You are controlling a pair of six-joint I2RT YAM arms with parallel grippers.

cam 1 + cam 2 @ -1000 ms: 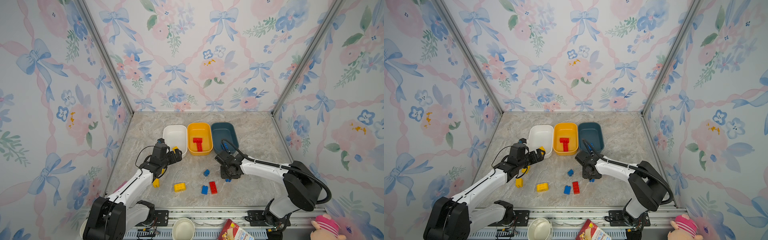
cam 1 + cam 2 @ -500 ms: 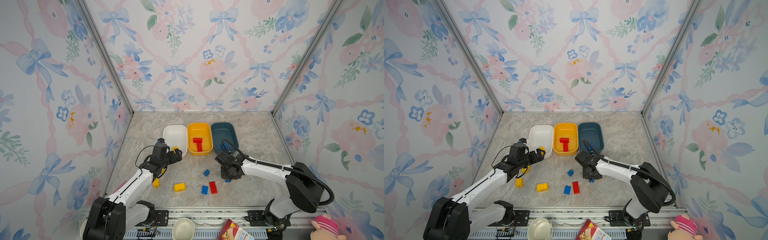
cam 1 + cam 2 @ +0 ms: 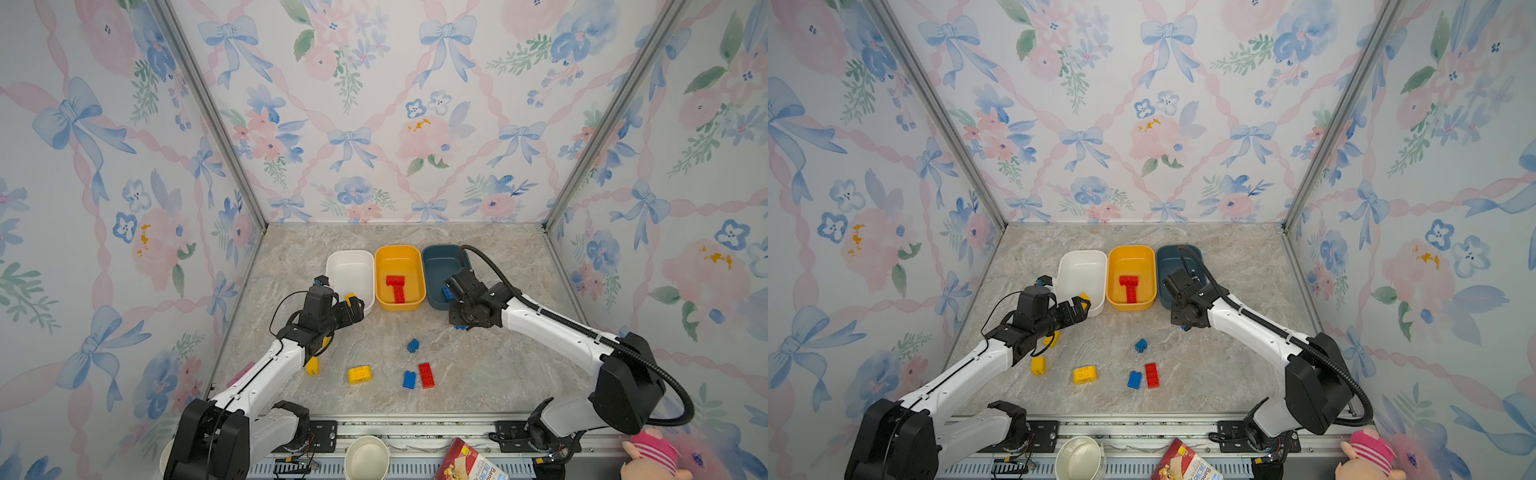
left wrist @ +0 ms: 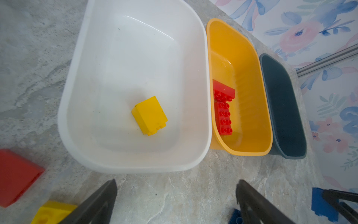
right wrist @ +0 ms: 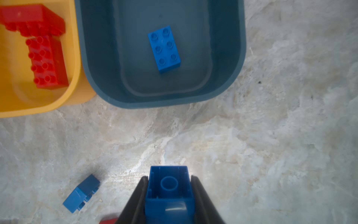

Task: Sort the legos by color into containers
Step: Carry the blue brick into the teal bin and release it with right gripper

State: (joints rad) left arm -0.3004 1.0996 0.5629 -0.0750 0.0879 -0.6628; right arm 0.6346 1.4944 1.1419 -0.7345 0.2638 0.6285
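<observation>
Legos about a third sorted, by my read: one yellow brick (image 4: 149, 115) sits in the white tub (image 4: 87, 67), two red bricks (image 4: 222, 108) in the yellow tub (image 4: 251, 77), and one blue brick (image 5: 164, 49) in the teal tub (image 5: 226, 58). Second blue brick (image 5: 168, 194) is pinched between the right gripper (image 5: 168, 179) fingers, outside the teal tub and near its front rim, not dropped yet. Left gripper (image 4: 176, 201) fingers are spread wide and empty, just in front of the white tub. Loose on the table (image 3: 478, 374): small blue piece (image 3: 412, 345), blue block (image 3: 409, 379) just beside a red block (image 3: 426, 375), rounded yellow block (image 3: 359, 374), yellow piece (image 3: 311, 365), and a yellow bit (image 3: 1052, 338) half under the left arm. Another red piece (image 4: 17, 174) shows by the white tub in the left wrist view. At least seven left to bin.
</observation>
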